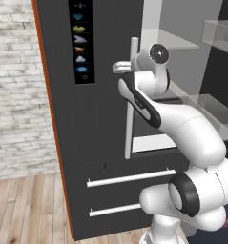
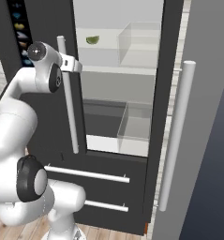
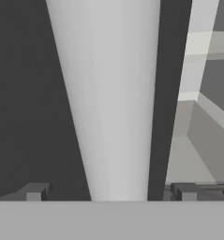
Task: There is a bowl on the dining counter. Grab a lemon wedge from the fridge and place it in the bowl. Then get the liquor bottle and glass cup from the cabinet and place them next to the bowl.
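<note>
Two fingertips (image 3: pixel 34 191) of the gripper (image 3: pixel 111 192) stand spread wide, one either side of the pale bar handle (image 3: pixel 108 103) on the fridge (image 1: pixel 101 124); nothing pinched, and contact w/ the bar can't be judged. In the right base view the gripper (image 2: pixel 72 64) sits at the upper part of that handle (image 2: pixel 69 98), on the closed left door. Right door (image 2: pixel 197 117) swung open, its own long handle (image 2: pixel 176 136) facing the camera. Fridge interior exposed: lemon wedge (image 2: pixel 92 40) lies on the top shelf (image 2: pixel 104 48), left side, near a clear bin (image 2: pixel 139 44) to its right but apart from it. Second clear bin (image 2: pixel 134 123) sits on a lower shelf. Icon panel (image 1: pixel 81 40) runs down the closed door. Two drawers below, upper bar (image 1: pixel 129 177) and lower bar (image 1: pixel 114 209), both shut. Brick wall (image 1: pixel 15 86) and wood floor (image 1: pixel 25 209) to the left of the unit.
</note>
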Robot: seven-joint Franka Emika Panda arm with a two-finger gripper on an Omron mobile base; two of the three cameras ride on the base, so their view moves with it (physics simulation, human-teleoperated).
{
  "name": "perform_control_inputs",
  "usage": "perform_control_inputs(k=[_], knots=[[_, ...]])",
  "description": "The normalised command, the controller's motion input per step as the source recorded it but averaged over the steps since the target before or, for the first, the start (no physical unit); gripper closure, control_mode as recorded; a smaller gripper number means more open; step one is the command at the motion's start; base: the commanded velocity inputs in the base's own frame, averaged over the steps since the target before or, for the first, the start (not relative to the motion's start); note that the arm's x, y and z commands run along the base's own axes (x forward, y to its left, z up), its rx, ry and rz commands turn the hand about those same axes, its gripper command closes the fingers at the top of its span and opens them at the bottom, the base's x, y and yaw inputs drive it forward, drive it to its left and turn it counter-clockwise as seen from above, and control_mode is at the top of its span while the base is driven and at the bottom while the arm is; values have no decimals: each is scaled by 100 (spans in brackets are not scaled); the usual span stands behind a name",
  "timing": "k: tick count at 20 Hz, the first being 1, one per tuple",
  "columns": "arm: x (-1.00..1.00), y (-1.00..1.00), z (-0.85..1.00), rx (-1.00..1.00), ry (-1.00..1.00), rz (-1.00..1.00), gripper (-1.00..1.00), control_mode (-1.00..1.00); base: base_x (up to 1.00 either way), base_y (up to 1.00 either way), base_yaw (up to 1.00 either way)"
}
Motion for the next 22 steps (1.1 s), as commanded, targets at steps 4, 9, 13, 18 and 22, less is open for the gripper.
perform_control_inputs(k=[4,9,13,18,22], knots=[[50,2,0,0,0,0,100,-100,0,0,0],[29,6,0,0,-1,0,100,-100,0,0,0],[-15,8,0,0,-12,5,100,-100,0,0,0],[-88,17,0,0,-9,7,100,-100,0,0,0],[-100,41,0,0,0,1,100,-100,0,0,0]])
